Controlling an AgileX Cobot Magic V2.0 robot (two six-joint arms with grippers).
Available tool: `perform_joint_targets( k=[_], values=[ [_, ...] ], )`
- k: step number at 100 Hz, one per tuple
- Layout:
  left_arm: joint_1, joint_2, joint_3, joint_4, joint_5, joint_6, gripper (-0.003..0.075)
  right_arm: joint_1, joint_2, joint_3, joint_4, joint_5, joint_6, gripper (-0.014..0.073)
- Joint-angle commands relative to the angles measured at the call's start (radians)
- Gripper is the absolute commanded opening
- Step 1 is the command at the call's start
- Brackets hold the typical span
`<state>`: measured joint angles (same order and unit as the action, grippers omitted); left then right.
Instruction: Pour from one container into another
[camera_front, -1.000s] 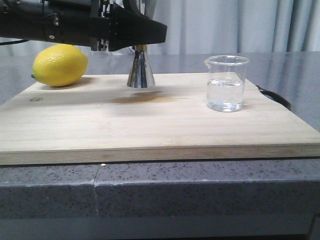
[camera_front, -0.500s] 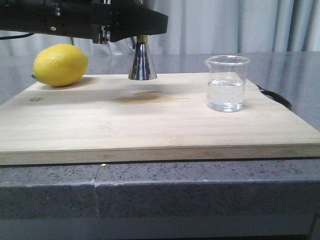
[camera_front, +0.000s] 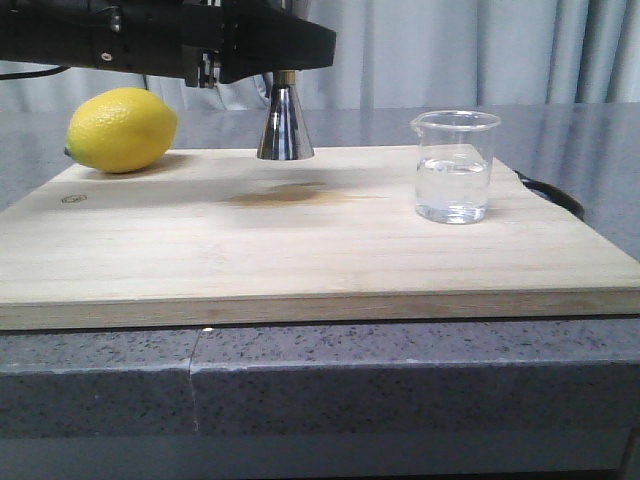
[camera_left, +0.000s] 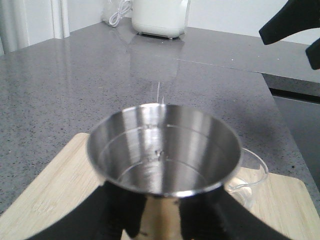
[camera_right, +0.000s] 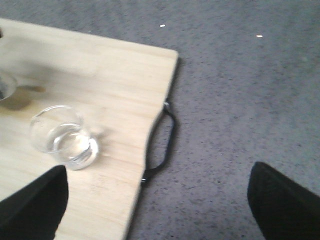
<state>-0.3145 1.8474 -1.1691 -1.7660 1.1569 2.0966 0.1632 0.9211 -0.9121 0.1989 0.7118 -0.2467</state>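
Observation:
The steel jigger (camera_front: 285, 125) hangs upright a little above the wooden board (camera_front: 300, 240), its shadow on the wood beneath it. My left gripper (camera_front: 280, 62) is shut on its narrow waist with the gold band. In the left wrist view I look into the jigger's bowl (camera_left: 162, 150), which looks dry, with the black fingers (camera_left: 115, 210) on either side below it. The glass beaker (camera_front: 455, 165) stands on the board's right part, holding clear liquid. My right gripper (camera_right: 157, 205) is open high above the board's right edge, and the beaker (camera_right: 62, 136) lies near one of its fingers.
A yellow lemon (camera_front: 120, 128) lies at the board's far left corner. The board's black handle (camera_right: 162, 145) sticks out over the grey counter (camera_right: 240, 90) on the right. A white appliance (camera_left: 160, 17) stands far back on the counter.
The left gripper lifted the jigger slightly during the first half second, then held still. The beaker and lemon stayed in place.

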Motion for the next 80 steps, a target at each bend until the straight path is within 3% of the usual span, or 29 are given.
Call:
perform_joint_targets(
  k=[1, 26, 42, 54, 80],
  values=[
    [-0.009, -0.055, -0.030, -0.098, 0.087, -0.010, 0.0220, 0.065, 0.045, -0.084, 0.008, 0.017, -0.022, 0.0659],
    [-0.009, -0.055, -0.030, -0.098, 0.087, -0.010, 0.0220, 0.182, 0.180, -0.234, -0.013, 0.189, -0.022, 0.0659],
    [-0.009, -0.055, -0.030, -0.098, 0.087, -0.010, 0.0220, 0.206, 0.178, -0.224, 0.019, 0.167, -0.022, 0.0659],
    [-0.009, -0.055, -0.030, -0.098, 0.087, -0.010, 0.0220, 0.237, 0.148, -0.129, 0.033, 0.029, -0.022, 0.0659],
    [-0.009, -0.055, -0.030, -0.098, 0.087, -0.010, 0.0220, 0.274, 0.020, 0.184, 0.062, -0.425, -0.022, 0.0659]
  ],
)
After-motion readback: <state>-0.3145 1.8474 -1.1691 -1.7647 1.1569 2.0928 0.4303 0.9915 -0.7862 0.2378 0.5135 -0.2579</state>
